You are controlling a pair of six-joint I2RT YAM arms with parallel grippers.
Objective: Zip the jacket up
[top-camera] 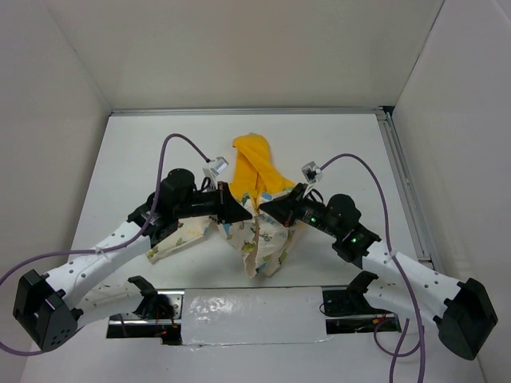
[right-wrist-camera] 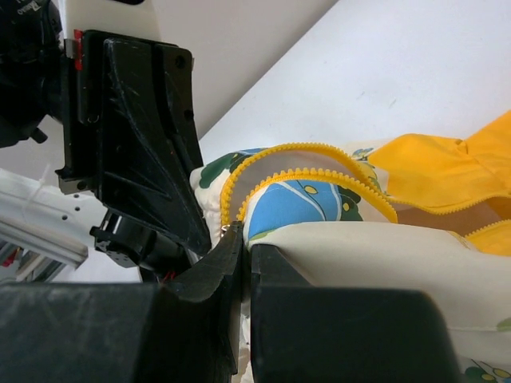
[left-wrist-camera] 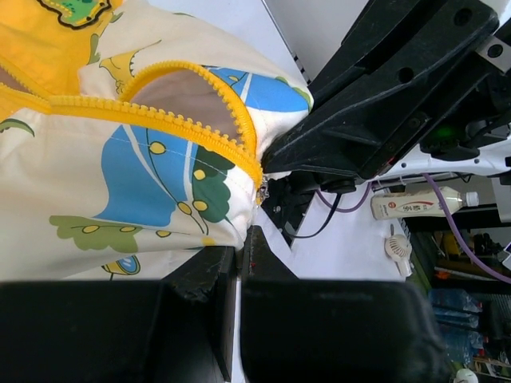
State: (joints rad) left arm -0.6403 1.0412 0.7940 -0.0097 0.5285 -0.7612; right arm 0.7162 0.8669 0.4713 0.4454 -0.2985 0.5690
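The jacket (top-camera: 259,231) is cream with cartoon prints, and its yellow hood (top-camera: 257,163) points to the far side. It is bunched and lifted off the white table between my two grippers. My left gripper (top-camera: 242,213) is shut on the jacket's edge just below the end of the yellow zipper (left-wrist-camera: 172,120). Its tips (left-wrist-camera: 243,239) pinch the fabric. My right gripper (top-camera: 267,209) is shut on the opposite edge beside the zipper teeth (right-wrist-camera: 307,150), tips (right-wrist-camera: 246,249) close together. The zipper stands open in a loop. A small metal piece (left-wrist-camera: 262,190) shows at its end.
White walls enclose the table (top-camera: 144,152) on three sides. A metal rail (top-camera: 403,183) runs along its right edge and a taped white strip (top-camera: 251,313) along the near edge. A bottle (left-wrist-camera: 415,203) and a small fan (left-wrist-camera: 397,246) lie beyond the table.
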